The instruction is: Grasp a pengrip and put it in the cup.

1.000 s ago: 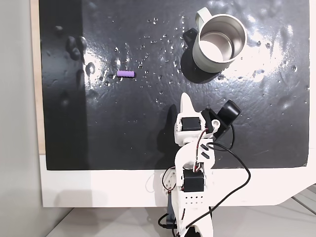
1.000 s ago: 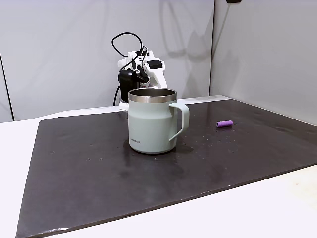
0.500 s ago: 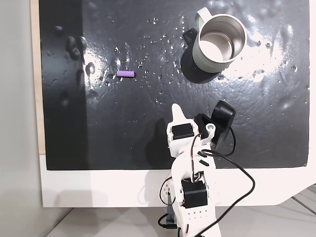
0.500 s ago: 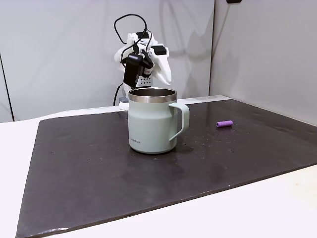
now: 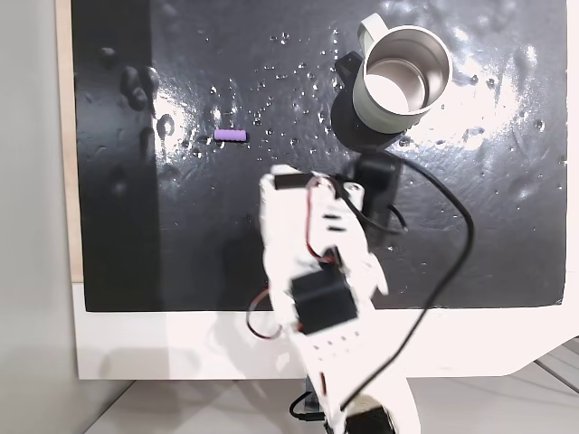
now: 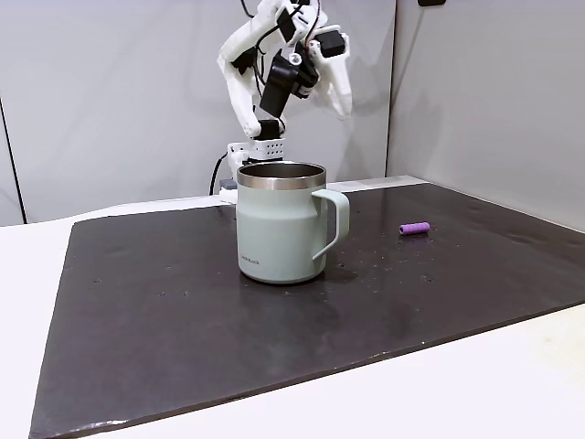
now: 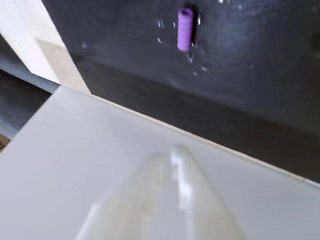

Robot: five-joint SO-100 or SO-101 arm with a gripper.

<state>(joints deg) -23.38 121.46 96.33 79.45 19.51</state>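
Observation:
The small purple ribbed pengrip [image 5: 230, 136] lies on the wet black mat, left of the cup in a fixed view from above; it also shows on the mat [image 6: 414, 228] and near the top of the wrist view [image 7: 185, 29]. The pale grey-green cup [image 5: 401, 77] stands upright with nothing visible inside, its handle toward the pengrip [image 6: 279, 222]. My gripper [image 6: 345, 108] hangs high in the air behind and above the cup, its white fingers together and holding nothing. From above the gripper [image 5: 270, 185] is blurred, below and right of the pengrip. The wrist view shows its blurred pale tip [image 7: 172, 155].
The black mat [image 5: 181, 253] carries scattered water droplets and lies on a white table [image 5: 181, 344]. A black cable [image 5: 452, 262] loops off the arm to the right. Pale walls [image 6: 110, 91] stand close behind the arm's base.
The arm has risen from its low folded pose to a high one, and the gripper has swung up and over toward the pengrip's side. Pengrip and cup have not moved.

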